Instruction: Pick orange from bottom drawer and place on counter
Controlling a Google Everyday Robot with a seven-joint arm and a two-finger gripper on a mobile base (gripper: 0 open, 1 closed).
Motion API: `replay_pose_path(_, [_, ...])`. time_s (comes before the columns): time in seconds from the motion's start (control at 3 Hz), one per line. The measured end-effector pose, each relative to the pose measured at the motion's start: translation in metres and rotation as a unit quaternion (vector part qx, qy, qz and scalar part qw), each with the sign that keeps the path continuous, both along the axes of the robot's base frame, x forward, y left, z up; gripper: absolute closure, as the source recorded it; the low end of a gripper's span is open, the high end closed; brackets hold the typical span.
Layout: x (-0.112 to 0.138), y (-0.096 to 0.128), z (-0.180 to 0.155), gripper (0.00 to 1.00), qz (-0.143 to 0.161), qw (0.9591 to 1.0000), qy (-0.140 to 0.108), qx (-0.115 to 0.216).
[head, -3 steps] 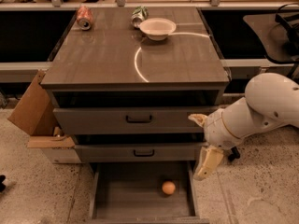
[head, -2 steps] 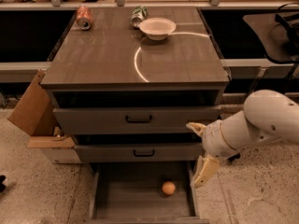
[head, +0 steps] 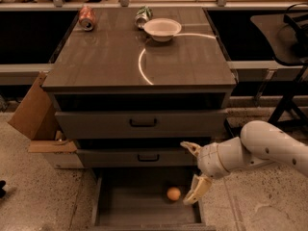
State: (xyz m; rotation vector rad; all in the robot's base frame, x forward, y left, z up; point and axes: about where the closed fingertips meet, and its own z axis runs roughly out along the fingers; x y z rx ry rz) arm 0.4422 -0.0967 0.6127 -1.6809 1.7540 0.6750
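Note:
The orange [head: 173, 193] lies on the bare floor of the open bottom drawer [head: 130, 211], toward its right side. My gripper [head: 192, 172] hangs at the drawer's right edge, just right of and above the orange, fingers spread wide and empty. One finger [head: 189, 147] points up by the middle drawer, the other [head: 197, 190] reaches down next to the orange. The counter [head: 110, 57] is the glossy grey-brown top of the cabinet with a curved light reflection.
On the counter's back edge stand a white bowl [head: 162, 29], a red crushed can [head: 86, 18] and a green can [head: 142, 15]. A cardboard box [head: 33, 114] leans at the cabinet's left. Two upper drawers with black handles [head: 143, 123] are slightly out.
My arm and gripper have moved down and left, toward the orange in the bottom drawer. The orange has not moved.

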Motion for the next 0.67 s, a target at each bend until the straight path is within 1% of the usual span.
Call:
replay_pose_path(0.33, [0.000, 0.000, 0.000, 0.00, 0.000, 1.0000, 0.000, 0.000])
replay_pose_path(0.67, [0.003, 0.001, -0.033, 0.00, -0.001, 0.9999, 0.006, -0.012])
